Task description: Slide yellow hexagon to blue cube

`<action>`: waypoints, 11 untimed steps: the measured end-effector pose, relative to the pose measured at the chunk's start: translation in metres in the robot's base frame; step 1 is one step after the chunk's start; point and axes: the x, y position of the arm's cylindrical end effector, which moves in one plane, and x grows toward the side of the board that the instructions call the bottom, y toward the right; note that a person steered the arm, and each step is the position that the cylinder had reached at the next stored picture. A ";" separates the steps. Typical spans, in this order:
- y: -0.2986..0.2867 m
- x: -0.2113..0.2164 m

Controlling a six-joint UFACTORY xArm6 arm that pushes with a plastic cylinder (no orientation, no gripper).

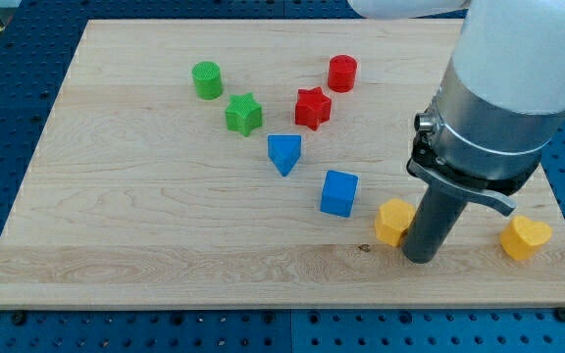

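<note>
Yellow hexagon (393,221): light, rigid, slides easily on bench (116,226); my tip (421,257), a jawless end effector, touches its right face, blue cube (338,193) just leftward.

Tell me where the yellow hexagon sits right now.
The yellow hexagon lies low on the view's right, between the blue cube on its left and my tip, close against its right.
</note>
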 end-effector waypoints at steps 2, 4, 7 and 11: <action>0.028 -0.013; 0.032 -0.032; 0.024 0.015; 0.021 -0.016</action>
